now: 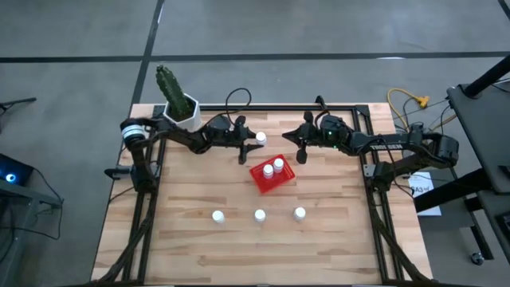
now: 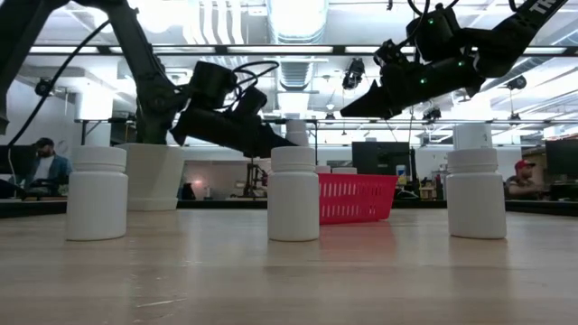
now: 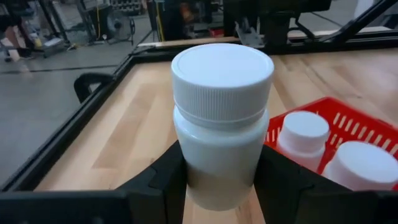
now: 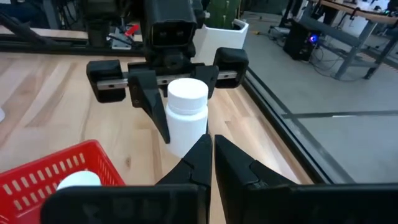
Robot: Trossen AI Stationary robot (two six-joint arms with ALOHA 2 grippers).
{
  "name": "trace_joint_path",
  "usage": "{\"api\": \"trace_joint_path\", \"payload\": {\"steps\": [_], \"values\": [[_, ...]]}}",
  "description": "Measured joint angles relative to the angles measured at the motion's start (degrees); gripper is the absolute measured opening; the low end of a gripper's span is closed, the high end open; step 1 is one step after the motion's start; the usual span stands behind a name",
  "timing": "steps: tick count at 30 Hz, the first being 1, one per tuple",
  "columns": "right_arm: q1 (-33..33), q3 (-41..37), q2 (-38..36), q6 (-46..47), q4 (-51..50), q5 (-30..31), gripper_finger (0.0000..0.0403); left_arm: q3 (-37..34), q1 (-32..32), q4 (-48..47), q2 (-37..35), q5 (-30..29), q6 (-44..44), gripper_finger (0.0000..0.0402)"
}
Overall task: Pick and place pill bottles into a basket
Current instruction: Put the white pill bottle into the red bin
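**Left gripper pinching a bottle beside the basket**

I am holding one pill bottle [image 3: 221,118] upright in my left gripper [image 1: 253,142], the two dark fingers [image 3: 163,180] pressing against its sides below the cap. It is sitting just off the far-left corner of the red basket [image 1: 288,176], near the back-middle of the table [image 1: 183,239]. In the right wrist view the same bottle is showing between my left fingers, with the white plant pot [image 4: 217,34] behind the arm.

The basket is lying near the middle of the table, turned at an angle, and two bottles [image 1: 273,167] are already standing inside it, their caps showing side by side.

My right gripper [image 1: 298,148] is hanging above the table just beyond the basket's far-right side, its fingers [image 4: 196,165] pressed together with nothing between them, facing my left gripper across a short gap.

Three more bottles are standing in a row along the near side of the table: one to the left [image 1: 217,216], one in the middle [image 1: 260,214] and one to the right [image 1: 300,213], well apart from each other and from the basket.

A cactus [image 1: 169,86] in its white pot is standing at the back-left corner, just beside my left arm. Beyond the table, a seated person [image 2: 43,167] is visible in the room.
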Motion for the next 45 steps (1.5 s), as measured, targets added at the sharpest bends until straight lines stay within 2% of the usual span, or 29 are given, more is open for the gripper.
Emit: {"api": "trace_joint_path", "payload": {"steps": [3,7,27,30,35,37,39,41,45], "values": [[0.04,0.00,-0.34,1.23,0.23,0.00,0.0014,-0.07,-0.08,-0.08,-0.66,0.21,0.17,0.0134],[0.04,0.00,-0.62,2.71,0.17,-0.31,0.0044,-0.07,-0.13,-0.08,-0.86,0.28,0.25,0.0134],[0.11,0.00,-0.64,7.00,4.42,0.15,0.0285,1.79,-0.42,-0.02,-0.86,1.99,0.23,0.0132],[0.00,0.00,-0.64,7.68,4.44,0.28,0.0306,1.90,-0.42,0.02,-0.86,2.02,0.25,0.0132],[0.11,0.00,-0.66,15.69,5.59,0.02,0.0320,1.88,-0.42,-0.23,-0.86,2.10,0.27,0.0132],[-0.03,0.40,-1.01,14.91,5.88,-3.19,0.0322,1.89,-0.42,-0.92,-0.84,2.11,0.30,0.0132],[-0.34,3.62,-1.16,14.51,1.51,-7.85,0.0321,1.90,-0.42,-1.48,-0.83,2.25,0.32,0.0132],[-0.37,8.18,-1.19,13.47,-7.76,-10.50,0.0319,1.90,-0.42,-1.53,-0.81,2.27,0.34,0.0132],[-0.20,19.16,0.64,7.80,-28.30,-10.34,0.0312,1.92,-0.42,-1.66,-0.81,2.27,0.37,0.0132]]}}
